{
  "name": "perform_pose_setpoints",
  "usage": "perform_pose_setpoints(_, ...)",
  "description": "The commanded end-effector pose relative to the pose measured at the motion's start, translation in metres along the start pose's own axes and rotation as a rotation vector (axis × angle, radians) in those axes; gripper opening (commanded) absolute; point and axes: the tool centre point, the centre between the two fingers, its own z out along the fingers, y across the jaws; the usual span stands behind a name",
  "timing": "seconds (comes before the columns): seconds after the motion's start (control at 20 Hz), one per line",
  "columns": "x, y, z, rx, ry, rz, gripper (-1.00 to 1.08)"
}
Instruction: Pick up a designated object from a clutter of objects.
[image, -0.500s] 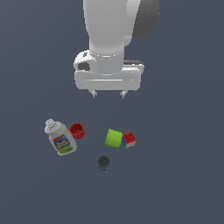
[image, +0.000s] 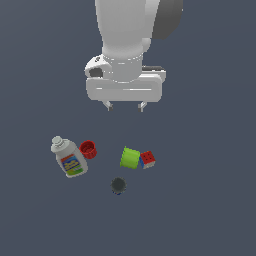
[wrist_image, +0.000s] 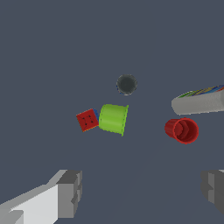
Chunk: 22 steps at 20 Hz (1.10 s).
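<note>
Five items: one puzzle cube (image: 147, 159) with gridded red face, lower centre-right of exterior frame, touching one glossy lime-green cylinder (image: 130, 158); one ribbed red cap (image: 88, 149), one white labelled bottle (image: 69, 158), one dark disc (image: 118, 185). Gripper (image: 125, 106) upper centre, fingers spread apart, holding nothing.

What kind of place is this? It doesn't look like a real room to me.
Most likely a simulated test scene, not a real room: a flat, featureless grey floor, a smooth white gripper above it, and small props such as a puzzle cube and a green cylinder.
</note>
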Motion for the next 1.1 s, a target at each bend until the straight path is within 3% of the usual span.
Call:
perform_pose_setpoints(0.0,0.0,-0.001,-0.002,0.005,0.006,0.003,1.0)
perform_pose_setpoints(0.55,0.003,-0.004,0.007,0.004,0.003,0.051,1.0)
perform_pose_setpoints(1.05,0.014,-0.017,0.039,0.003,-0.003,0.21,1.0)
